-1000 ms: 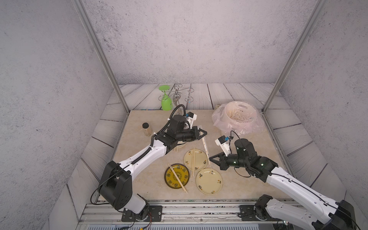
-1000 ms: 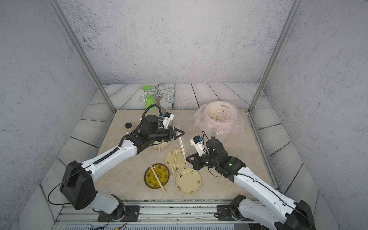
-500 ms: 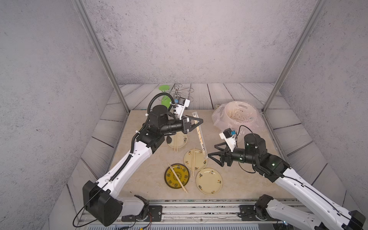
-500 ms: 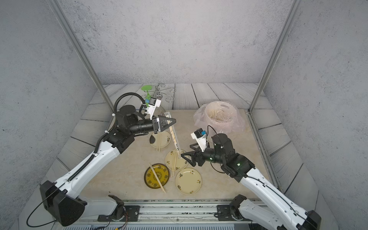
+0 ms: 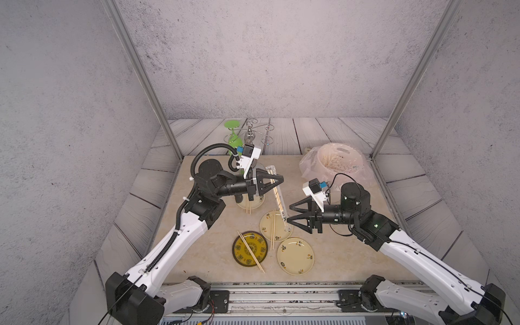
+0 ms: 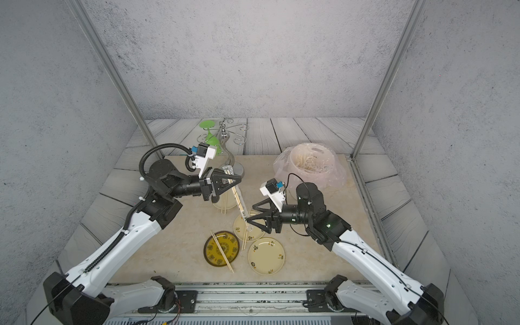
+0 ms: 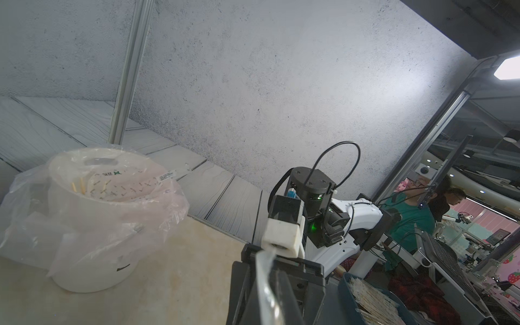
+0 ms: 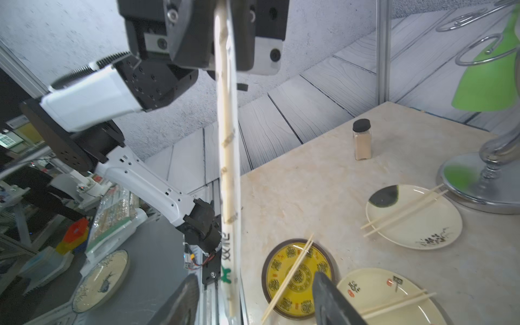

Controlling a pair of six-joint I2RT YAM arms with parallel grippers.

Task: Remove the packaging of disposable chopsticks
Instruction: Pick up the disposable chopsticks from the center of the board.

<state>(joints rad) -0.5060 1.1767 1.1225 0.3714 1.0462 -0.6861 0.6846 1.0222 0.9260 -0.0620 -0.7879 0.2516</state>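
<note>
Our left gripper [image 5: 280, 179] is clamped on the packaging [image 5: 278, 201] near its upper end, just left of centre in both top views. The clear sleeve hangs slanting down toward mid-frame with the disposable chopsticks [image 8: 228, 157] inside. We judge this hold is meant to lift the sleeve off the table and offer its free lower end to the other arm.

Right of centre, our right gripper [image 5: 289, 213] has its jaws spread, one on each side of that printed lower end. The right wrist view shows a clear gap on both sides. The sticks seem to stop short of that end, leaving empty plastic to pinch and pull.

Directly beneath lies a cream plate [image 5: 266, 225] carrying an unwrapped pair [image 5: 273, 229]. A yellow plate [image 5: 242, 254] with another pair sits lower in the frame.

The bagged bin [image 5: 354, 160], upper right on the table, holds what look like spent sleeves, so we judge it the likely drop spot. Nothing blocks the closing jaws. The glass rack [image 5: 254, 132] at upper centre and the spice jar [image 8: 362, 140] stand well apart.
</note>
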